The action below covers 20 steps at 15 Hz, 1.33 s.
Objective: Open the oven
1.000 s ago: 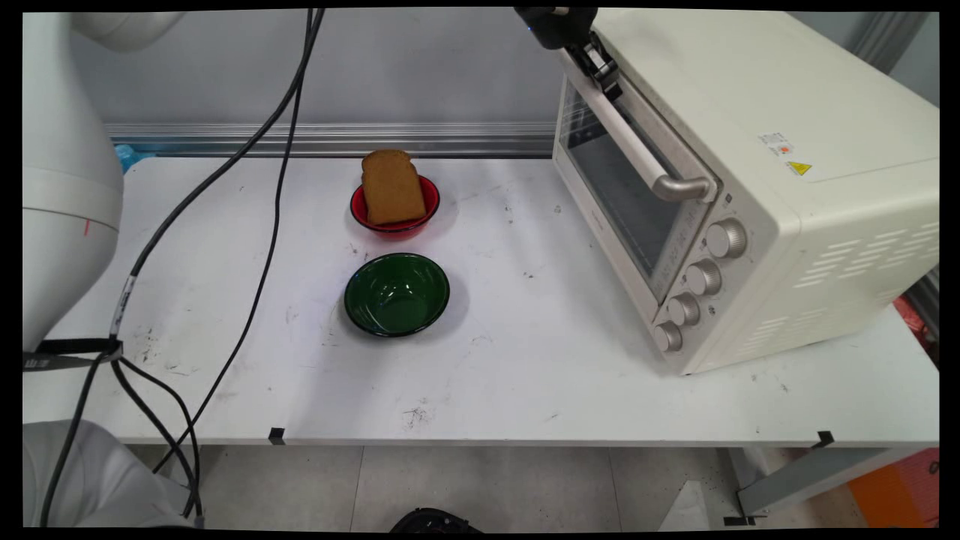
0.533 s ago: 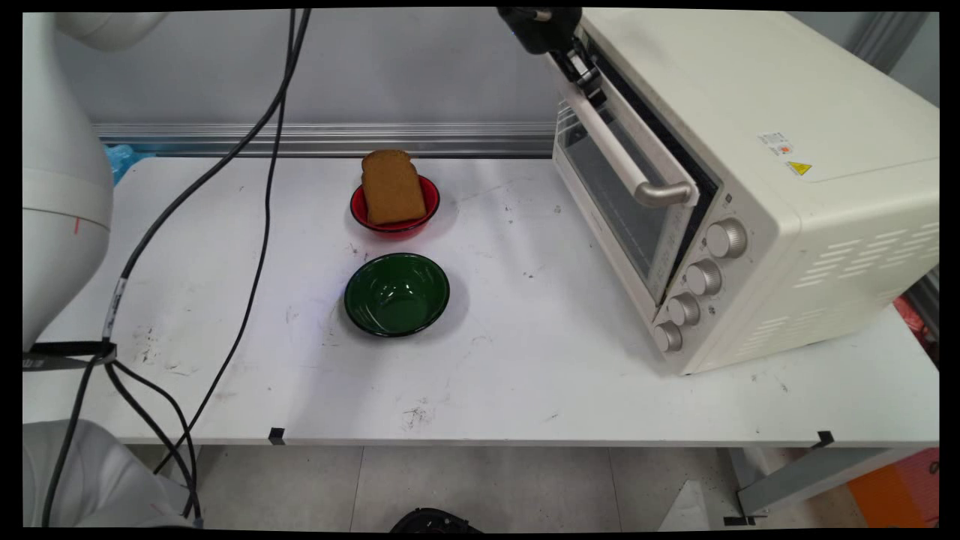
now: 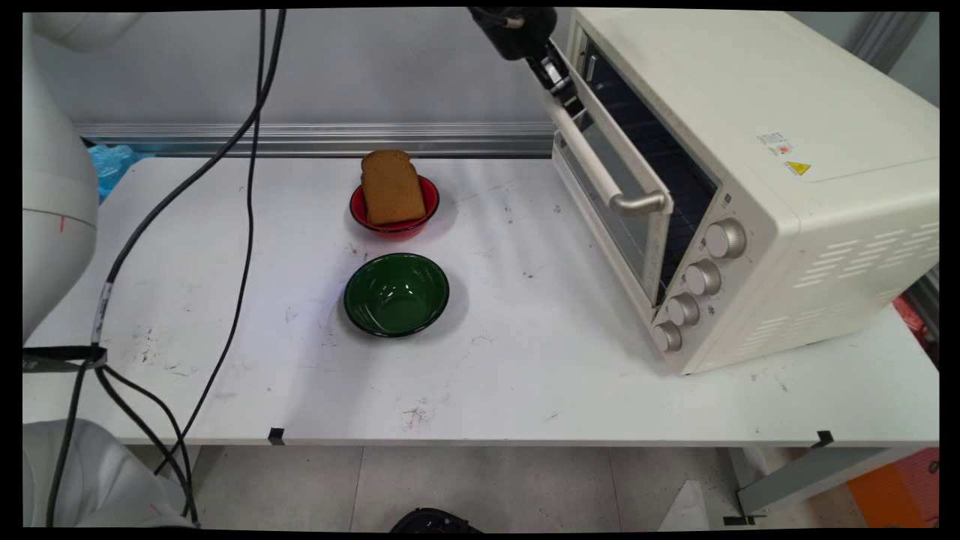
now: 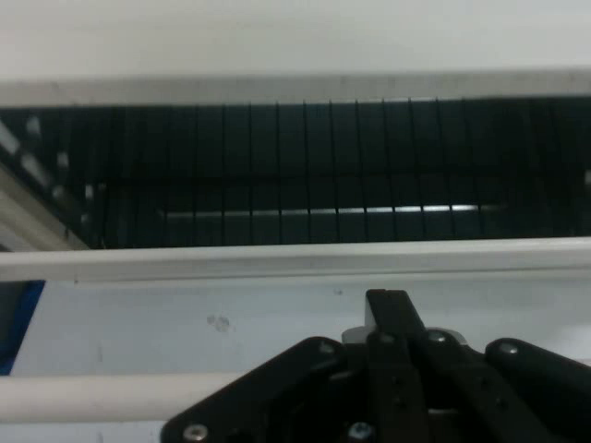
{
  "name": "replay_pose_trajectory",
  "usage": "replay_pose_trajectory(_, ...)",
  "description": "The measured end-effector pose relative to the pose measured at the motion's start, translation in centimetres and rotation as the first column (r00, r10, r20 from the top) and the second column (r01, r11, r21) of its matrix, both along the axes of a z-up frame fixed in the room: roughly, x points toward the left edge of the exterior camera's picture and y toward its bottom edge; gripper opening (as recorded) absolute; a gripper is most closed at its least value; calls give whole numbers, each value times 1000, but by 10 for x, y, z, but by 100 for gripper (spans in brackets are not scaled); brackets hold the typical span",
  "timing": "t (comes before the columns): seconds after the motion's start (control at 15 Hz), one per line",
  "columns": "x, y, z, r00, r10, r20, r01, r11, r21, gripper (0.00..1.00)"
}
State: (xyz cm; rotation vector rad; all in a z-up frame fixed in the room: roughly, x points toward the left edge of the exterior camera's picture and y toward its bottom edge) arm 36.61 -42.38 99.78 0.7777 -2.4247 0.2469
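- Cream-white oven [image 3: 750, 112] stands on the right part of the table [image 3: 525, 360], front turned towards the table's middle.
- Oven door [image 3: 651, 247] is ajar: top edge tilted away from the body, hinge at the bottom, dark cavity showing in the gap.
- Gripper [image 3: 559, 79] sits at the far end of the door handle [image 3: 600, 169], up near the oven's top far corner.
- Hand view: gripper [image 4: 388, 309] shows its fingers drawn together, with the pale handle bar [image 4: 92, 397] running across behind the linkage. Read as closed about the handle; the actual contact is hidden.
- Hand view also looks through the gap at a dark wire rack [image 4: 305, 166]; nothing seen on it.
- Four knobs [image 3: 726, 238] run down the front's near side, untouched.
- Red bowl [image 3: 431, 196], mid-table towards the far edge: holds one slice of brown bread [image 3: 391, 187], propped and sticking out over the far rim.
- Green bowl [image 3: 360, 300], just nearer than the red one, apart from it: empty.
- Both bowls lie well apart from the oven and the gripper.
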Motion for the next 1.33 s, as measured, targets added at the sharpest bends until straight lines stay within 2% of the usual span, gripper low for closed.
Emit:
replay_pose_trajectory(0.53, 10, 15, -10, 1000, -4, 14, 4, 1000, 8, 0)
replay_pose_trajectory(1.33, 24, 34, -42, 999, 13, 44, -14, 1000, 11, 0)
